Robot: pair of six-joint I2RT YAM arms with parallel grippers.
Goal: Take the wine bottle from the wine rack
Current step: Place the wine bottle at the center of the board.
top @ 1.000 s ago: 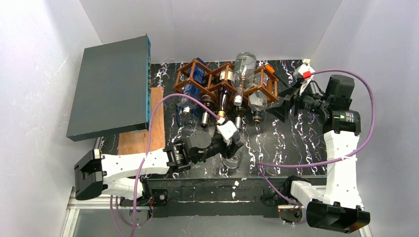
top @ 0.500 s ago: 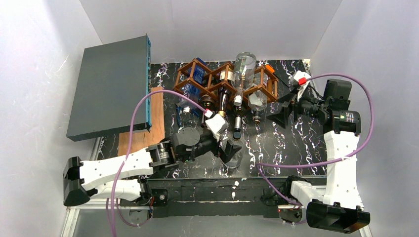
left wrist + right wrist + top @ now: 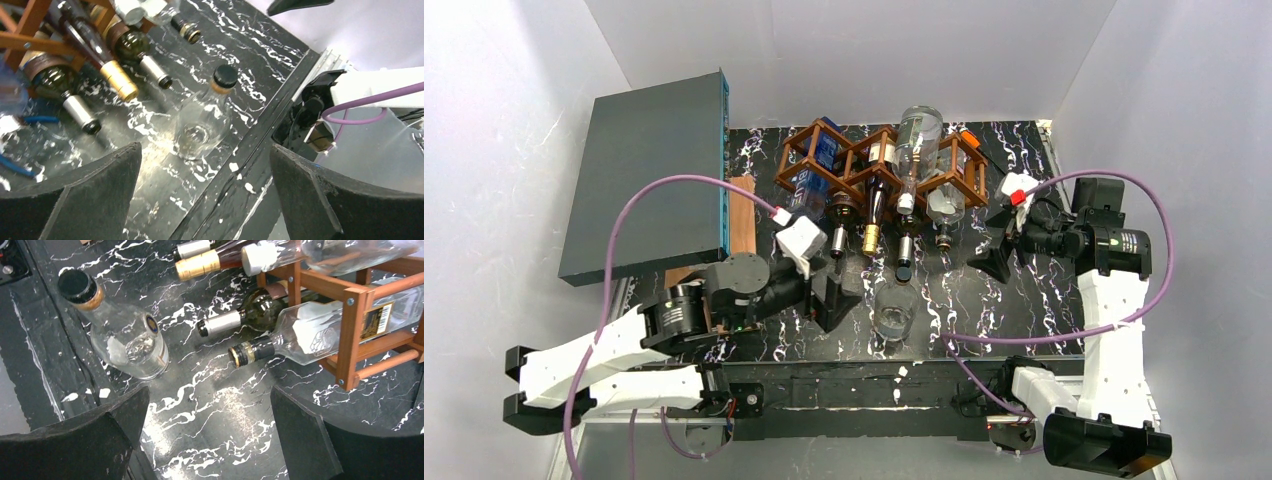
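The brown wooden wine rack stands at the back of the black marbled table and holds several bottles lying with their necks toward me. One clear wine bottle with a black cap stands upright on the table in front of it, off the rack. The left wrist view has this bottle ahead of the fingers, and the right wrist view has it at the left. My left gripper is open and empty, just left of the bottle and not touching it. My right gripper hangs open and empty beside the rack's right end.
A grey flat box fills the back left, with a wooden board below its edge. A large clear bottle lies on top of the rack. Bottle necks, one gold-foiled, stick out toward the standing bottle. White walls close in on three sides.
My left gripper opened, let go of the clear bottle and drew back to the left, leaving the bottle upright on the table. My right gripper edged slightly lower and nearer.
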